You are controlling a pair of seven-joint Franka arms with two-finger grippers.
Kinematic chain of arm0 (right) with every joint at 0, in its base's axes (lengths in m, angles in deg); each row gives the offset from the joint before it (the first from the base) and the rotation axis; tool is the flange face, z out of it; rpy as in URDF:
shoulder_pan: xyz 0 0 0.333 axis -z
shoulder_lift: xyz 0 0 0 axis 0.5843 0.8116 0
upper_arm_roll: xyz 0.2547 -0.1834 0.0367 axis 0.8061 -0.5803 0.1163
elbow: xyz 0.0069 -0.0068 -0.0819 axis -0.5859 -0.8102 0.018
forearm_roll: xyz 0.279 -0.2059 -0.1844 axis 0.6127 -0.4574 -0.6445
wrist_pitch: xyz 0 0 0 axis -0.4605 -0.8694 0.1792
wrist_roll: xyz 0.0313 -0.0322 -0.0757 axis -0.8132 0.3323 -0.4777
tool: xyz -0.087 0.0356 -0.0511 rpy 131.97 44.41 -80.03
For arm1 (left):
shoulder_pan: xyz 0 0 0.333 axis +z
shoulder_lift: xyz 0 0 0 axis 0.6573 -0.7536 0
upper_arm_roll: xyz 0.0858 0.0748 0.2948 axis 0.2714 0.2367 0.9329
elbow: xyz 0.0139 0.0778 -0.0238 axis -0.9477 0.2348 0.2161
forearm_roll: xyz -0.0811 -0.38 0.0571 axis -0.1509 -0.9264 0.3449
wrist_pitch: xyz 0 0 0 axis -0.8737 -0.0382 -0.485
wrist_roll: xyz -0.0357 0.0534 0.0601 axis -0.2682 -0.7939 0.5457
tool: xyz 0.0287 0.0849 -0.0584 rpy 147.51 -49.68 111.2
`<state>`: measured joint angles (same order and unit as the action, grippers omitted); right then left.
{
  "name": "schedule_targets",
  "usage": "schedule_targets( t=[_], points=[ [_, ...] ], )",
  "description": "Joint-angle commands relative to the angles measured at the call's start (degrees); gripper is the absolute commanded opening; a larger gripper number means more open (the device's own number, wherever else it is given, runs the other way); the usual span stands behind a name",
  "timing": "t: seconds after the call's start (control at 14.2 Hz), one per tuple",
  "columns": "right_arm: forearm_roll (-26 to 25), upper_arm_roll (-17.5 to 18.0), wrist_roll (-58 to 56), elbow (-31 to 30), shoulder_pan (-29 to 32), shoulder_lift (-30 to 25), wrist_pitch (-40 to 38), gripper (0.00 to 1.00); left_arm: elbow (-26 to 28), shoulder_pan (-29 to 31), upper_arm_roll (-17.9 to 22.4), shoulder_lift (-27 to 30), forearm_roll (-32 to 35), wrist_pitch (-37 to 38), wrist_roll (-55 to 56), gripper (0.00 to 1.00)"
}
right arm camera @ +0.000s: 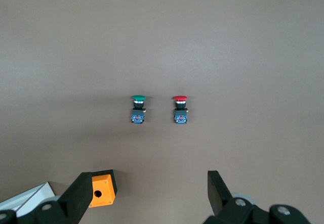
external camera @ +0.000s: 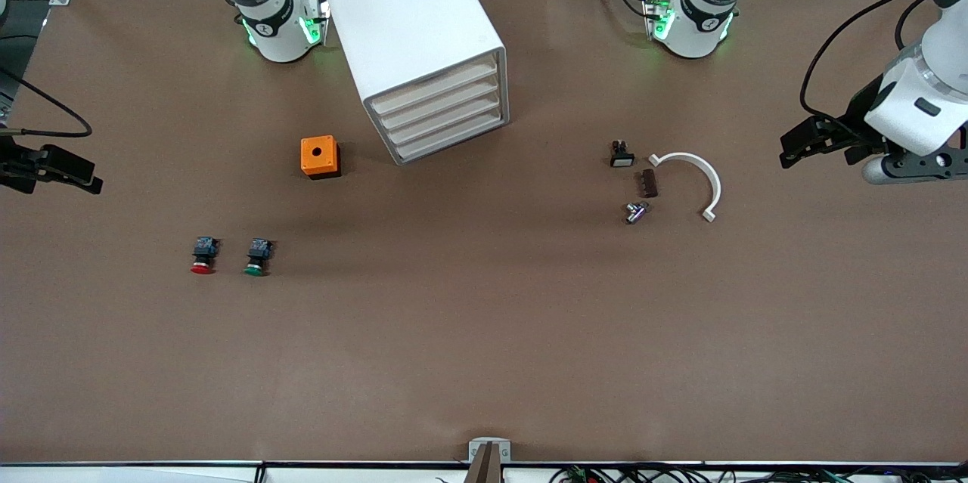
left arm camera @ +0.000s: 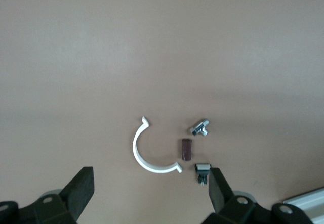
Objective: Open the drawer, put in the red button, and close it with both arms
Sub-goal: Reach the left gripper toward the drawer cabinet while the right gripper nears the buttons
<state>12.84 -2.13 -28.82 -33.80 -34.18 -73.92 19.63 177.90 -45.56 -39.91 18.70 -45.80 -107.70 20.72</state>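
At the right edge of the front view, the left gripper (external camera: 790, 149) hangs over bare table (external camera: 484, 362), its fingers spread wide and holding nothing. At the left edge, the right gripper (external camera: 94, 182) hovers the same way, jaws apart and empty. The left arm is moving; the right arm waits. The red button (external camera: 203, 255) lies in the lower left of the frame, just beside the green button (external camera: 257, 256), caps toward the camera. Above them, an orange box (external camera: 320, 156) sits near the white drawer cabinet (external camera: 420, 44) at top centre, all drawers closed. Right of centre lie a white curved clip (external camera: 699, 177), a brown block (external camera: 648, 184), a metal fitting (external camera: 635, 212) and a small black switch (external camera: 622, 155).
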Motion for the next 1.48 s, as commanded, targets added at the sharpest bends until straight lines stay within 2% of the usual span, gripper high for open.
schedule_targets(
  t=[0.0, 0.07, 0.21, 0.42, 0.77, 0.98, 1.41],
  points=[
    [-1.16, 0.71, -0.21, 0.9, 0.63, 0.27, -0.14, 1.0, -0.64, -0.63, -1.36, -2.33, -0.99, 3.36, -1.33, 1.0],
    [-1.16, 0.71, -0.04, 0.9, 0.71, 0.27, -0.06, 1.0, -0.46, -0.54, -2.06, -3.12, -1.78, 3.45, -1.85, 1.0],
    [-1.16, 0.71, -0.04, 0.9, 0.89, 0.27, 0.03, 1.0, 0.41, 0.24, -2.24, -4.97, -8.43, 3.46, -7.18, 1.0],
    [-1.34, 0.62, -0.04, 0.9, 1.07, 0.27, 0.12, 1.0, 1.38, -0.72, -2.68, -9.36, -12.67, 3.46, -14.33, 1.0],
    [-2.39, 0.44, -0.04, 0.9, 1.59, 0.79, 0.21, 1.0, 3.05, -0.72, -4.26, -17.7, -26.54, 3.46, -20.83, 1.0],
    [-3.97, 0.53, -0.04, 0.81, 0.98, 3.77, 1.43, 1.0, 3.14, -0.54, -6.2, -24.12, -34.62, 3.46, -27.77, 1.0],
    [-3.18, 0.62, -0.56, -3.66, 2.82, 9.84, 4.94, 1.0, 3.41, -1.24, -12.6, -31.5, -47.74, 2.84, -30.23, 1.0]
  ],
)
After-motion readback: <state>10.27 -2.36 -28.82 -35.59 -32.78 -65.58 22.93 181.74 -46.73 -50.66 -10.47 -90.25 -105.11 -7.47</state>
